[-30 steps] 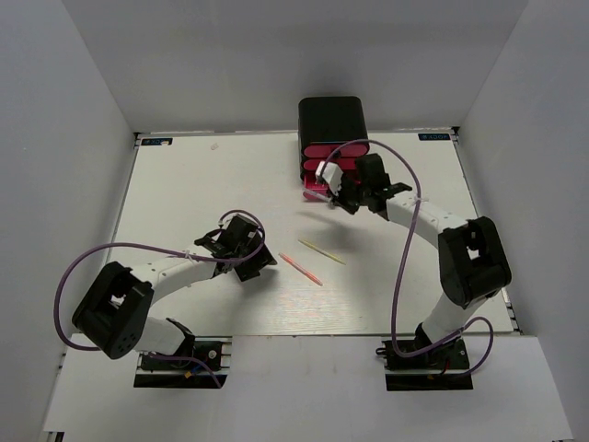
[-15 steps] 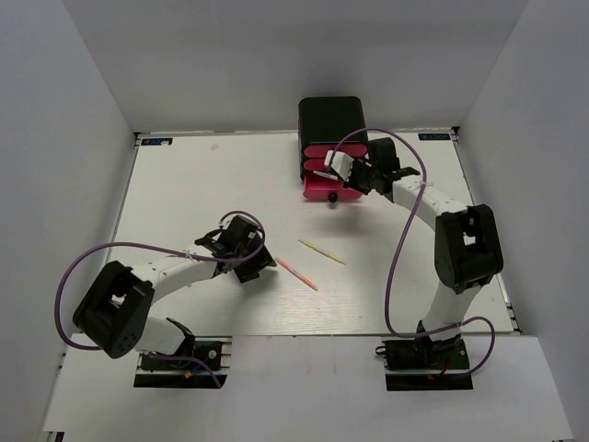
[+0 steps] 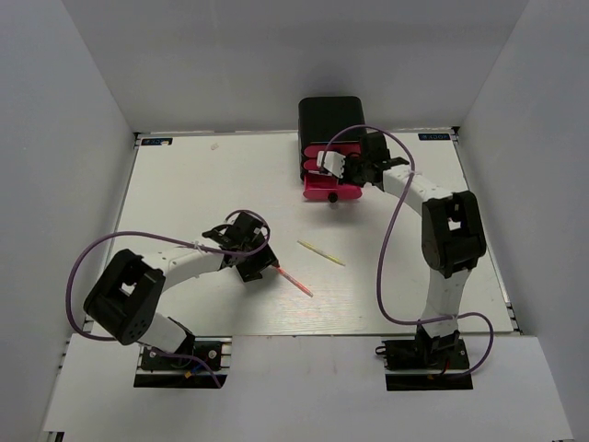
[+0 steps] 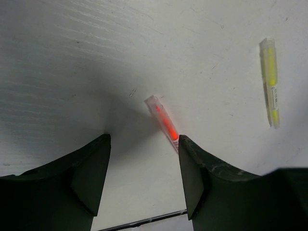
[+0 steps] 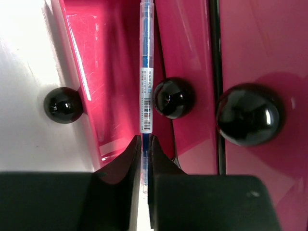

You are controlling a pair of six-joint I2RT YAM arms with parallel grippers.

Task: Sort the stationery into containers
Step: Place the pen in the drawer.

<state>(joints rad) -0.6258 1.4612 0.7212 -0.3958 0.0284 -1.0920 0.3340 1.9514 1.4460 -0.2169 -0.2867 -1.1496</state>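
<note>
Jaws of right gripper (image 5: 144, 140) clamped on blue pen (image 5: 146, 72), since brought over the pulled-out bottom drawer (image 5: 108, 67). Jaws of left gripper (image 4: 143, 144) spread wide, nothing held, still beside pink pen (image 4: 165, 123), found just ahead against one tip.

My left arm (image 3: 179, 267) and right arm (image 3: 411, 189) are white tubes joined by bulky black housings. A thin purple cable (image 3: 138, 234) loops along each one. Each arm stands on a black base plate (image 3: 179, 355) with what may be small coloured wires. My left gripper (image 4: 143, 144) has broad, curved, matte-black fingers (image 4: 89, 168), faintly scuffed. My right gripper (image 5: 144, 144) has black fingers tapering to narrow tips.
</note>
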